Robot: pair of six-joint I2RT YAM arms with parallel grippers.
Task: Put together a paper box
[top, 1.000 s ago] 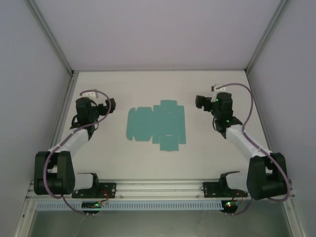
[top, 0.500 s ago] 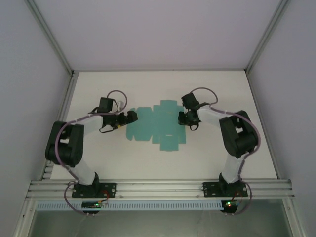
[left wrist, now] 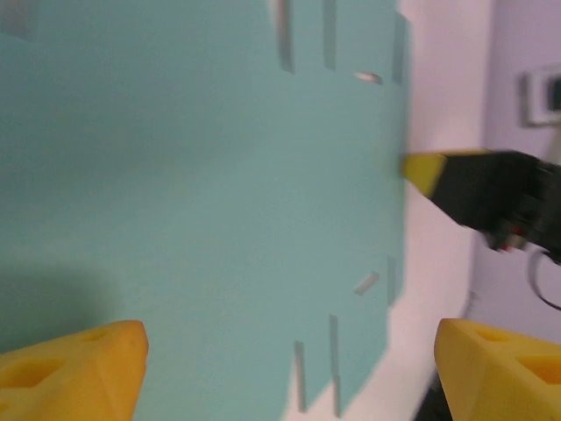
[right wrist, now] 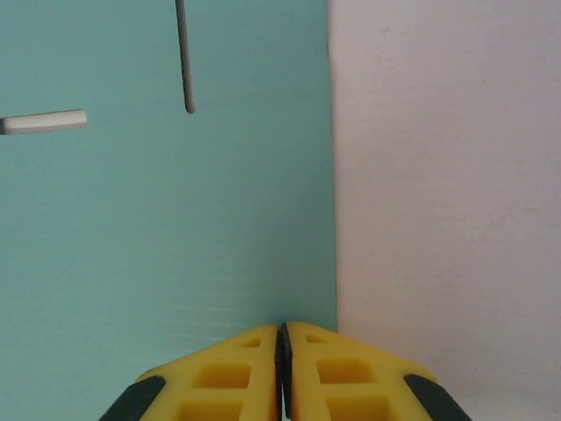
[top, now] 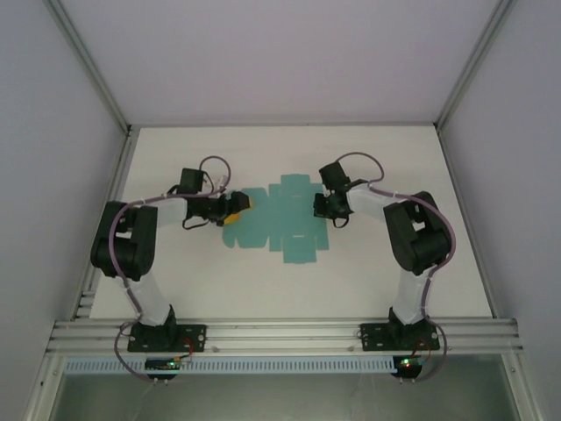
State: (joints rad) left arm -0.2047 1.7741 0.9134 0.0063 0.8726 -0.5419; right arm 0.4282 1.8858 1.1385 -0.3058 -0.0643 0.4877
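Teal-green thin card: the paper box lies as a flat, unfolded die-cut sheet near the middle of the white table. Its long axis runs left to right, with flaps jutting toward the far and near sides.

Left arm: elbow folded back, forearm low and reaching right, so the left gripper sits over the sheet's left end. In the left wrist view its yellow fingers are spread wide above the card.

Right arm: elbow bent, forearm reaching left, with the right gripper at the sheet's right edge. In the right wrist view its yellow tips are pressed together with no gap, sitting right at the card's straight edge. I cannot tell whether they touch the card.
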